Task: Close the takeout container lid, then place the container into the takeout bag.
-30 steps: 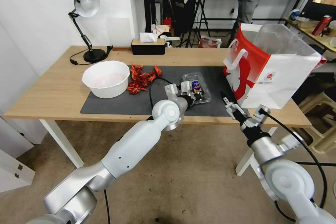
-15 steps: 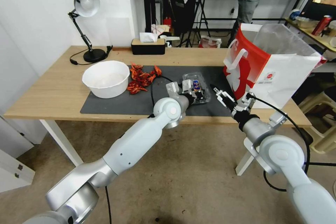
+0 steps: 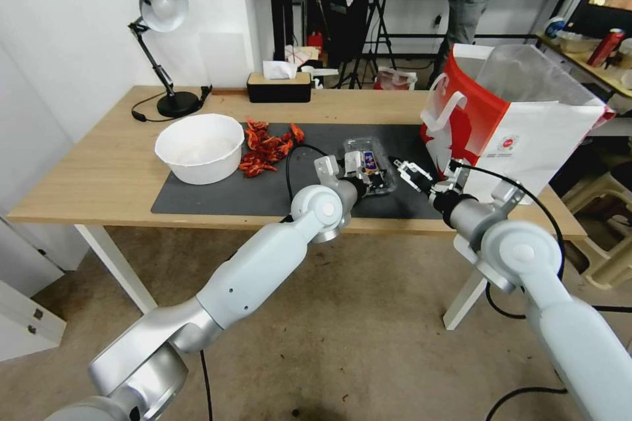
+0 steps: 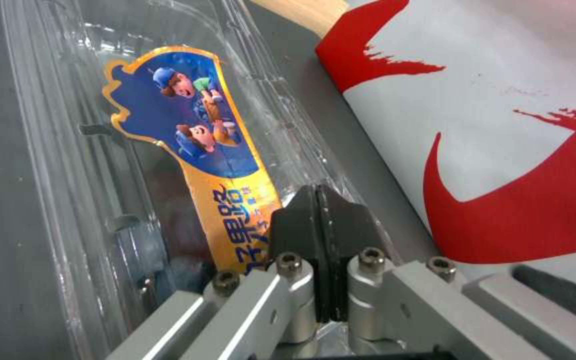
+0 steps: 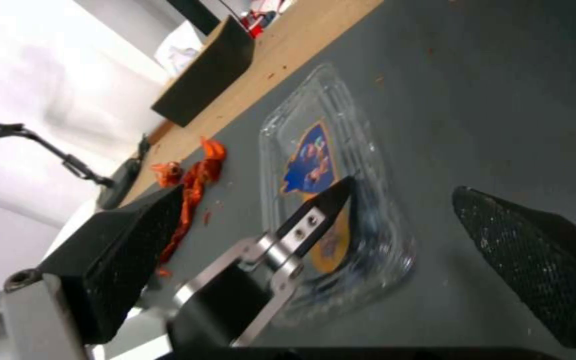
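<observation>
The clear takeout container (image 3: 376, 147) lies flat on the grey mat (image 3: 263, 192), its lid (image 4: 195, 125) down over the box and bearing a blue and orange label. My left gripper (image 3: 372, 179) rests shut on top of the lid, its fingertips (image 4: 318, 200) touching the label's end with nothing between them. My right gripper (image 3: 426, 171) hangs open just right of the container, between it and the red-and-white takeout bag (image 3: 526, 138). In the right wrist view its fingers (image 5: 128, 240) flank the container (image 5: 368, 165) and the left gripper (image 5: 315, 215).
A white bowl (image 3: 199, 145) and a pile of red shells (image 3: 266, 145) sit at the mat's left. A desk lamp (image 3: 164, 46) and a black tissue box (image 3: 278, 87) stand at the back. The bag stands upright and open at the table's right end.
My right arm has moved forward and left from the table's front edge to beside the container. The left gripper has stayed on the lid.
</observation>
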